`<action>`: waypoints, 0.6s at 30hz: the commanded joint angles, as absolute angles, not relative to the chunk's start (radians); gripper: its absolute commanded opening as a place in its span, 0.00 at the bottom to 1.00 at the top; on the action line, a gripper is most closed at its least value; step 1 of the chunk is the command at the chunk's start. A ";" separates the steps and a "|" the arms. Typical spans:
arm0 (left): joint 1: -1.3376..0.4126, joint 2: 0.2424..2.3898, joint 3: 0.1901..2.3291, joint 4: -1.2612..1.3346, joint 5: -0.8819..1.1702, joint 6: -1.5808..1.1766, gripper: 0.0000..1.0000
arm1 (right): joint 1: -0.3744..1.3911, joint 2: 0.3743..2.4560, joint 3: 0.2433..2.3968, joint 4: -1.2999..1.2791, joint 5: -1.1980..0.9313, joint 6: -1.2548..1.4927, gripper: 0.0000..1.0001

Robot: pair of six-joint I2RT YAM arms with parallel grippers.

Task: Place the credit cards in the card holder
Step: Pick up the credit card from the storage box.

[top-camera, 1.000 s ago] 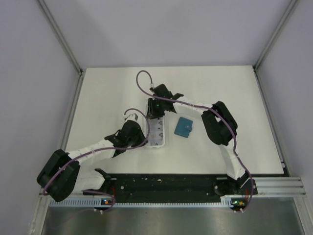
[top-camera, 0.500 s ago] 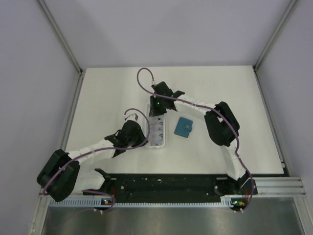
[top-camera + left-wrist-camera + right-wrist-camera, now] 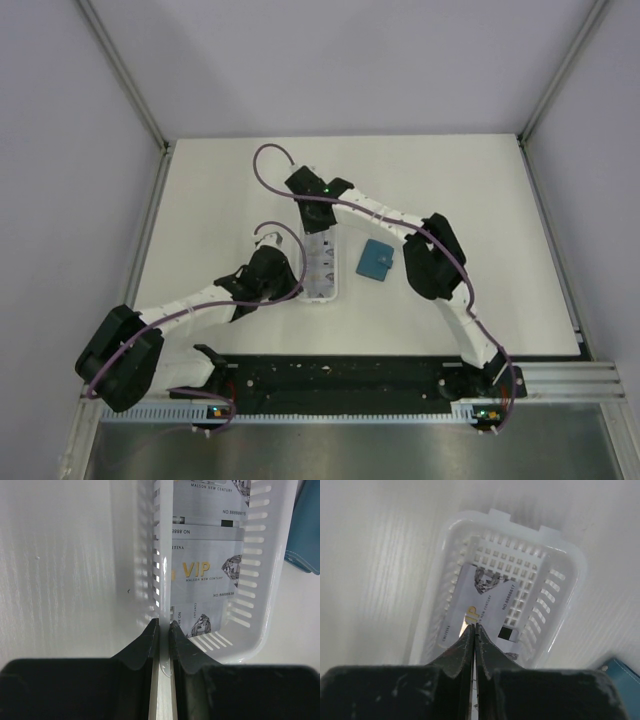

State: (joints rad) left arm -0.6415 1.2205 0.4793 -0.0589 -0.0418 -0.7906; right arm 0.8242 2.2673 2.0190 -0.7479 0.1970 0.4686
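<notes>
1. top external view: the credit cards (image 3: 322, 262) lie inside the white tray (image 3: 321, 299) on the desk (image 3: 460, 190). the card holder (image 3: 376, 259) lies folded shut just beside the tray, on its right. the left jaws are set at the tray's left wall, and the right jaws hang over its far end.
2. left wrist view: the left jaws are seen pinching the tray's thin side wall (image 3: 162, 580), so the tray is steadied. the cards (image 3: 207, 575) lie flat and overlapped on the tray floor. a corner of the card holder (image 3: 306, 530) shows beyond the far wall.
3. right wrist view: the right jaws are pressed together with nothing seen between them. their tips are over the face of the top card (image 3: 487, 602), which looks slightly tilted. contact cannot be told.
4. handling, as judged: the cards are taken to be light, thin, stiff yet springy, and slick. laid flat, they offer no face to pinch. an edge would have to be raised against the wall, then gripped across both faces.
5. against the earlier top view, the right wrist is found shifted left toward the tray's far end, and its cable loop has swung left. the left arm, tray and card holder are unmoved.
</notes>
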 commanded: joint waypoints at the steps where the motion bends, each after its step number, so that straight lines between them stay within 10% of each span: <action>1: -0.644 1.230 0.491 -0.040 -0.048 -0.781 0.00 | 0.827 2.293 2.056 -0.847 0.304 0.462 0.00; 18: -0.643 1.229 0.492 -0.044 -0.049 -0.784 0.00 | 0.827 2.376 2.112 -0.928 0.324 0.477 0.00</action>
State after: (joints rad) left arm -0.6415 1.2205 0.4793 -0.0589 -0.0422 -0.7910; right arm 0.8265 2.3520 2.0644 -0.8913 0.2924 0.4706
